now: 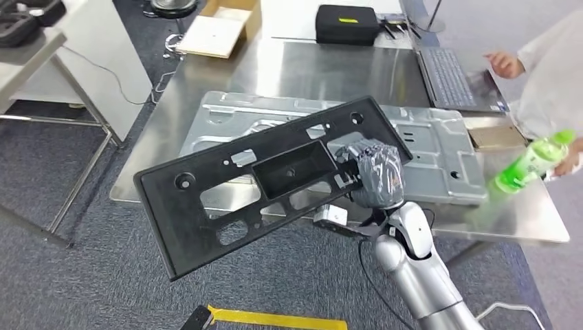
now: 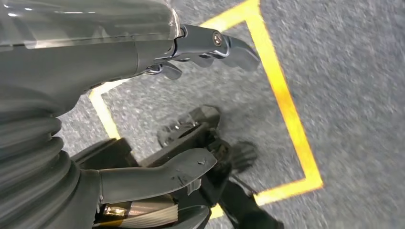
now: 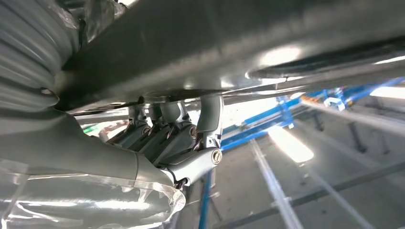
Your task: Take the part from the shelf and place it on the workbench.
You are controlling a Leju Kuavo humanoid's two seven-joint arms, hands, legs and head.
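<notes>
From my head view, my right hand (image 1: 371, 172) is wrapped around the near right edge of the black part (image 1: 261, 180), fingers closed on it, and the long panel hangs tilted out over the grey carpet (image 1: 89, 275), its left end low and well off the tabletop (image 1: 330, 69). Much of it sits above the steel surface, over the stamped silver panel (image 1: 426, 137) already lying there. A person in white stands at the far right with a green bottle (image 1: 533, 161) near the table's edge, a laptop (image 1: 454, 75) just beyond. Over to my left wrist view: my left hand (image 2: 191, 95) hangs over the floor with yellow tape (image 2: 286, 109) below, fingers apart, holding nothing. Now the right wrist view: my fingers (image 3: 176, 133) are hooked up against the underside of the part, close and dark, so I can't judge how deep the hold goes. The risk, as I read it: one hand at one end of a long panel means a lot of leverage, so it could twist or slip as I swing it in. The low end could also catch the table's edge, or the part could scrape the silver panel or knock that bottle.
</notes>
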